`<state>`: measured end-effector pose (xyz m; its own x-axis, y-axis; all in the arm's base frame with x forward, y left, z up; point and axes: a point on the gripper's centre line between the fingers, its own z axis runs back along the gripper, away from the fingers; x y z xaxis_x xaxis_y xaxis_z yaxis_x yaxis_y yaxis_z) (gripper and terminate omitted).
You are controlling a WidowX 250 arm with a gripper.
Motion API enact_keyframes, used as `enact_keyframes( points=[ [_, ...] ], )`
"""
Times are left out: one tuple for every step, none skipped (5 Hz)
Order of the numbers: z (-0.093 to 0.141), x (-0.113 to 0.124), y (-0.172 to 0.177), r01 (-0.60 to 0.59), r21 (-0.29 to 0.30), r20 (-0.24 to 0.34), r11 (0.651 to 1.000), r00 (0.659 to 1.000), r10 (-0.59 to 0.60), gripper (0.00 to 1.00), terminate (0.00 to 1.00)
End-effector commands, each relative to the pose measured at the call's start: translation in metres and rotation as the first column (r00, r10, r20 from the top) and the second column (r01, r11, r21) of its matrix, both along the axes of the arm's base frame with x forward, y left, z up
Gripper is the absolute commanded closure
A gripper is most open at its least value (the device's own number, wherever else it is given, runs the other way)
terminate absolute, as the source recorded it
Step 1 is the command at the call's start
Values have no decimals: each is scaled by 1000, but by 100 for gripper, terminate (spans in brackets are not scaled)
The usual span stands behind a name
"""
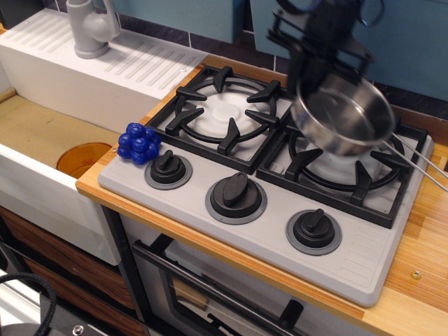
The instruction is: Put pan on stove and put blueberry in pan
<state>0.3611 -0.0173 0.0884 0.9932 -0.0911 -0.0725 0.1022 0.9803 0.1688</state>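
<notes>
The steel pan [344, 120] hangs tilted and motion-blurred above the right grate [350, 175] of the grey stove [266, 234]. Its wire handle [418, 162] trails to the right. My gripper [306, 64] is a dark blur at the pan's far-left rim and is shut on that rim. The blueberry [138, 143], a cluster of glossy blue balls, lies on the stove's front-left corner beside the left knob [168, 168], far from the gripper. The left grate [225, 108] carries nothing.
A white sink [42, 140] with an orange drain cover [82, 157] sits left of the stove, with a grey faucet [91, 28] and a ribbed drainboard [105, 66] behind. Wooden counter [420, 245] borders the stove on the right. An oven door lies below.
</notes>
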Motion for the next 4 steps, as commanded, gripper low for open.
enact_keyframes(
  points=[
    [64,18,56,71,17,110,997,991,-72,100,0],
    [70,24,80,102,39,104,994,989,-106,100,0],
    [70,28,103,123,47,100,991,987,-127,100,0],
    [60,28,117,122,35,94,992,988,-125,100,0]
  ],
)
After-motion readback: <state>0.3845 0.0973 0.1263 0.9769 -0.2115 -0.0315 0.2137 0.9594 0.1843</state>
